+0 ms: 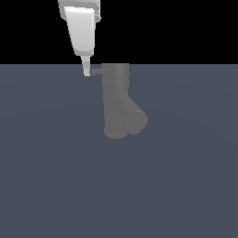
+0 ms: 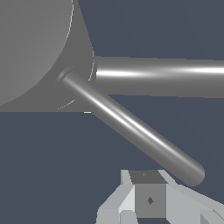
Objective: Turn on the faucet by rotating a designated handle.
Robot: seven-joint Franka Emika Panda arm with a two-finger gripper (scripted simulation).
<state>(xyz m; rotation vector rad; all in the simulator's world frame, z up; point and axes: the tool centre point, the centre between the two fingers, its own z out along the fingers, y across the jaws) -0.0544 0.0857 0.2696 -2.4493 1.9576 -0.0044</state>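
Gripper [image 1: 87,73] hangs right at the tip of the handle [image 1: 96,71], on the exterior view's left of the upright faucet [image 1: 117,100]. Fingers apart or together? Can't tell. Arm's cut off above; touching is unclear.

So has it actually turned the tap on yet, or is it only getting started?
Only starting, it seems. Done: the gripper has reached the tip of the handle, the thin rod sticking out near the top of the faucet. In hand: lining up beside that rod; actual contact cannot be told. Left: pushing the handle around. No water shows either way.
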